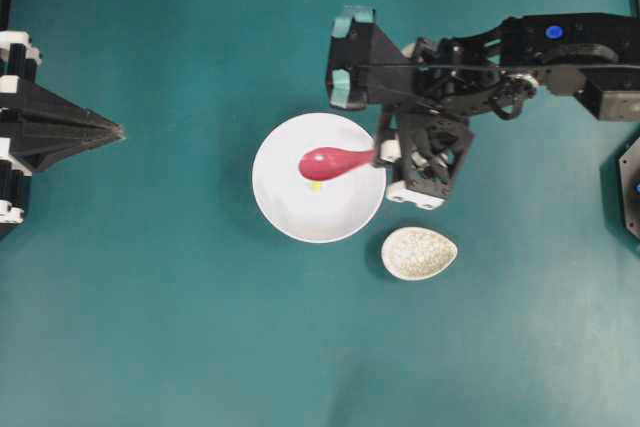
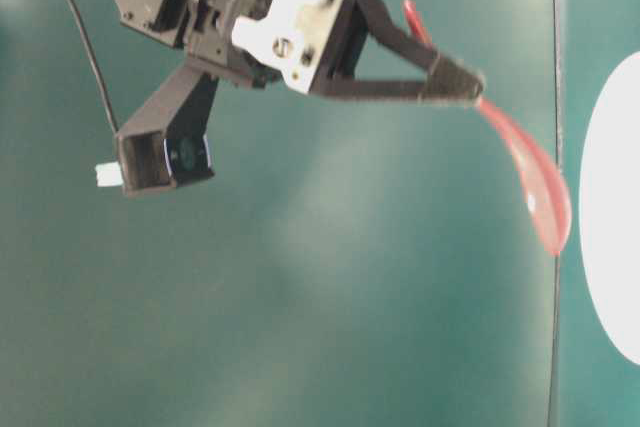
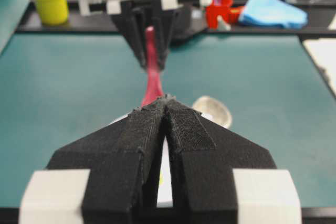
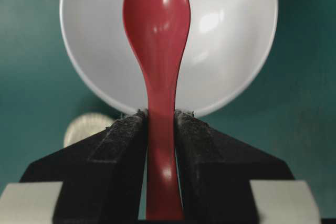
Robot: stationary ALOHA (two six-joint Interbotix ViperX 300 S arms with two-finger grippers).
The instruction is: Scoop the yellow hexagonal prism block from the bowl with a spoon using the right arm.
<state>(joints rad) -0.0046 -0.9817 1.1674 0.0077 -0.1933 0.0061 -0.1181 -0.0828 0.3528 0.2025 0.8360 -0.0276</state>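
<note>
— Teal matting covers the whole table, right? What sits on it?

— Yes. Near the middle sits the white bowl, and just beside its lower right edge lies a small speckled spoon rest, apart from it.

— Where is the yellow block?

— The yellow hexagonal prism block lies inside the bowl, near its middle, just below the scoop of the spoon as seen from overhead.

— And who holds the spoon?

— The right gripper has its fingers pinched tight on the red handle; the scoop hangs out over the bowl, tilted down in the table-level view.

— The other arm?

— The left gripper rests at the left edge, well apart from the bowl, its fingers closed to a thin slit around nothing.
</note>
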